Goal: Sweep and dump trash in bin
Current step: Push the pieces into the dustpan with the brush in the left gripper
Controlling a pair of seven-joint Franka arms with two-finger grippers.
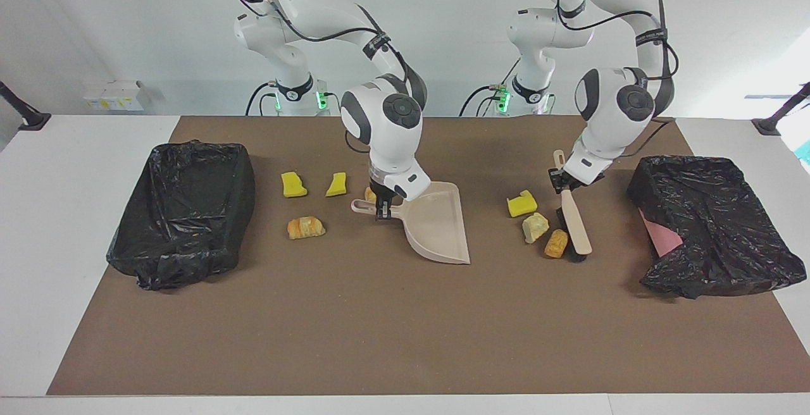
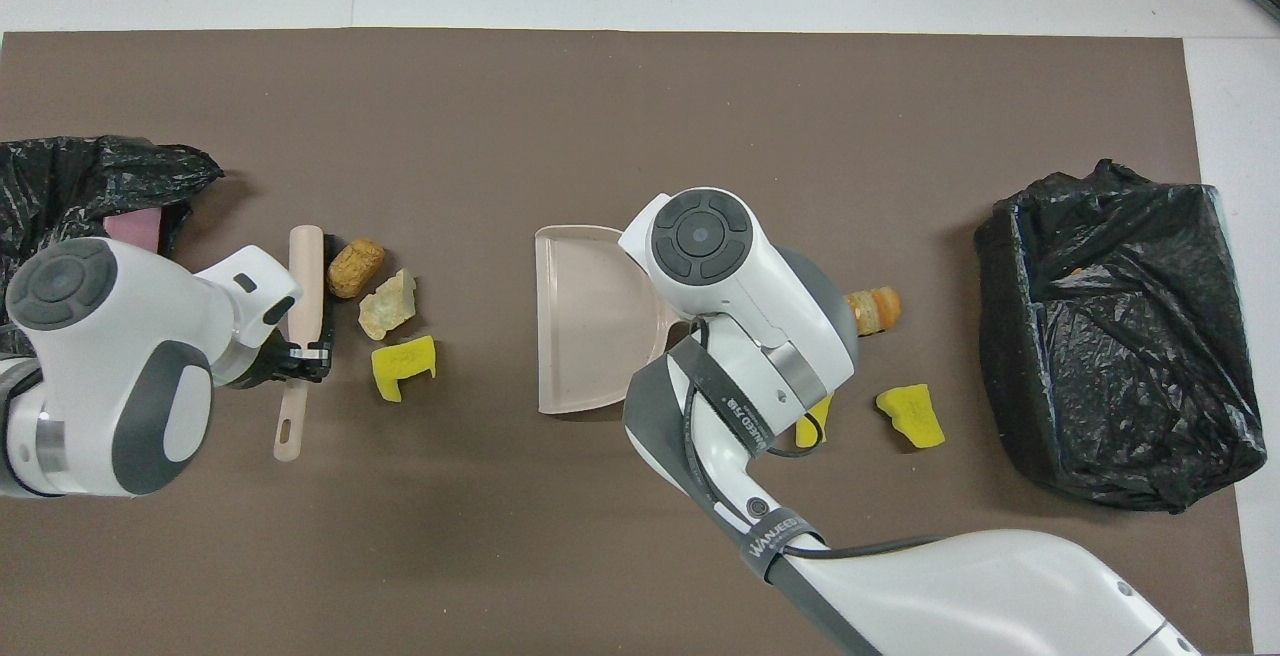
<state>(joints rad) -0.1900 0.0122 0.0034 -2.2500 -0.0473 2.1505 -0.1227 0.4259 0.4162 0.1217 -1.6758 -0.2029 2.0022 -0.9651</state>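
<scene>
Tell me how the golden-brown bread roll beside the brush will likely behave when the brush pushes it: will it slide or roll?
The golden-brown bread roll looks rounded and barrel-shaped, so it may roll or turn rather than slide straight. It is small next to the brush in the left gripper, so it is probably light and moves easily. It touches the pale pastry piece, which may get nudged too.

Three yellow sponge chunks (image 1: 522,203), four bread pieces (image 1: 305,227), two black-lined bins (image 1: 183,209), one dustpan (image 1: 436,225), one brush (image 1: 573,219)

The right arm's wrist hides its hand (image 2: 690,326) from overhead; a bread scrap (image 1: 369,194) peeks out beside it. The left-end bin (image 2: 60,186) runs off-frame.
</scene>
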